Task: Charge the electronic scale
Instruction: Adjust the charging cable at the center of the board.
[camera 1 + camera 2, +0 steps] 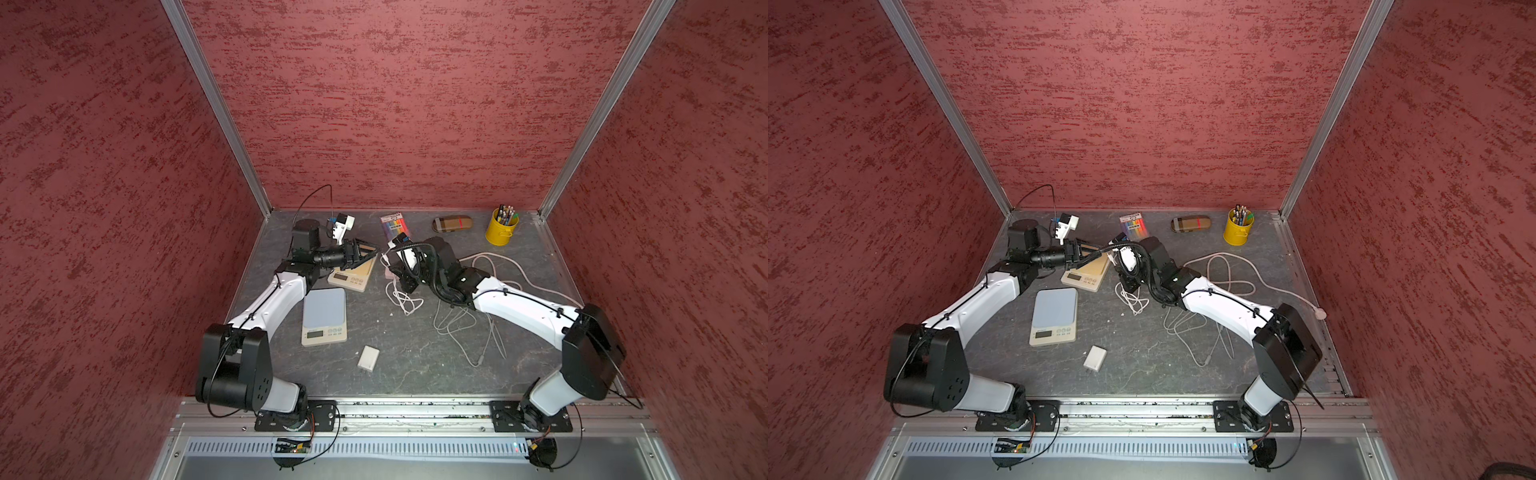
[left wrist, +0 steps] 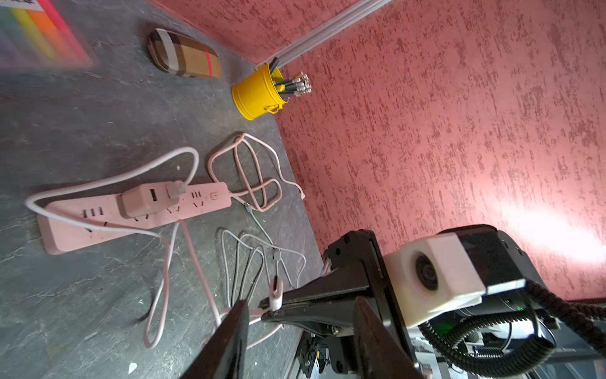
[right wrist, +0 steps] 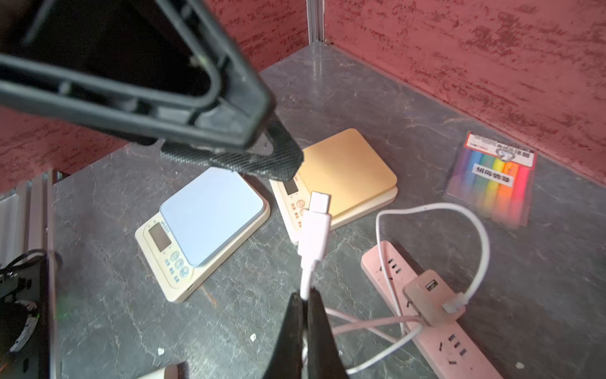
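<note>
Both top views looked steeply down from above the front rail (image 1: 415,409), covering the whole table (image 1: 415,374). The left wrist camera sat low, facing the yellow cup (image 2: 255,95); the right wrist camera looked across at both scales. Both wrist views shared the pink power strip (image 2: 98,226).

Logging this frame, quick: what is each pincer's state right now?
Left pincer: open, nothing held.
Right pincer: shut on the white USB-C cable, just behind its plug.
</note>
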### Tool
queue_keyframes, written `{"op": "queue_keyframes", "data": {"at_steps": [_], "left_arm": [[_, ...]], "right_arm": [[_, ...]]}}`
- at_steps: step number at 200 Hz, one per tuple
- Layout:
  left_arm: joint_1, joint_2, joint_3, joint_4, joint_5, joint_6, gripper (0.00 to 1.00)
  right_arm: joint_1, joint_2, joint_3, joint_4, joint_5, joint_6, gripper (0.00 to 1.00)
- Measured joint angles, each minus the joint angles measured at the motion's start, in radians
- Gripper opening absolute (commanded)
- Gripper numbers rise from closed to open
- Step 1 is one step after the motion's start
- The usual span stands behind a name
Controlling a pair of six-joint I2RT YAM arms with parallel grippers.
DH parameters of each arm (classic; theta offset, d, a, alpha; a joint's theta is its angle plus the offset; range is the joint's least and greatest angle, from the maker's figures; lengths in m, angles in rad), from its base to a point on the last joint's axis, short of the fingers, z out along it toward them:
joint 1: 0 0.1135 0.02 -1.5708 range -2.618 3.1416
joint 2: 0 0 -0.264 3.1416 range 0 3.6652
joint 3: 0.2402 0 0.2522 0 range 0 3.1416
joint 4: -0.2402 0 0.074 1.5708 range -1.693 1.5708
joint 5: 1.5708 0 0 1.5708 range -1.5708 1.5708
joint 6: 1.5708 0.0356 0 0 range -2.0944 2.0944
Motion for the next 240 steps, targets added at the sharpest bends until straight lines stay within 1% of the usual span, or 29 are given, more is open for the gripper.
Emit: {"op": "queue_keyframes", "data": {"at_steps": [28,67,82,105,115,130,139,176,185,189,202,209,218,240], "left_arm": [[-0.015,0.031,0.001,-0.044,0.039,0.026,0.46],[-0.044,0.068,0.001,-0.065,0.044,0.040,0.46],[-0.050,0.081,0.001,-0.069,0.040,0.043,0.43],[-0.054,0.085,0.001,-0.080,0.031,0.051,0.32],[-0.055,0.085,0.001,-0.082,0.029,0.058,0.23],[-0.055,0.085,0.001,-0.090,0.026,0.058,0.06],[-0.056,0.085,0.001,-0.094,0.019,0.071,0.00],[-0.057,0.079,0.001,-0.137,-0.006,0.102,0.00],[-0.057,0.071,0.001,-0.152,-0.016,0.111,0.00],[-0.057,0.066,0.000,-0.159,-0.021,0.115,0.00],[-0.056,0.045,-0.007,-0.170,-0.036,0.120,0.00],[-0.055,0.031,-0.015,-0.172,-0.045,0.119,0.00],[-0.053,0.014,-0.026,-0.174,-0.054,0.116,0.00],[-0.043,-0.013,-0.052,-0.172,-0.075,0.091,0.00]], "right_arm": [[0.000,-0.004,0.000,-0.039,-0.020,-0.013,0.00],[0.000,-0.004,0.000,-0.071,-0.053,-0.019,0.00],[0.000,-0.004,0.000,-0.075,-0.065,-0.020,0.00],[0.000,-0.004,0.000,-0.081,-0.080,-0.021,0.00],[0.000,-0.003,0.000,-0.085,-0.085,-0.024,0.00],[0.000,-0.003,0.000,-0.092,-0.095,-0.028,0.00],[0.000,-0.002,0.001,-0.093,-0.097,-0.028,0.00],[0.000,0.003,0.002,-0.102,-0.096,-0.027,0.00],[0.000,0.003,0.002,-0.103,-0.096,-0.027,0.06],[0.000,0.003,0.002,-0.102,-0.096,-0.025,0.12],[0.001,0.003,0.002,-0.095,-0.094,-0.022,0.36],[0.001,0.003,0.002,-0.089,-0.091,-0.012,0.44],[0.001,0.003,0.000,-0.079,-0.088,-0.004,0.47],[0.002,-0.002,-0.006,-0.051,-0.077,0.004,0.47]]}}
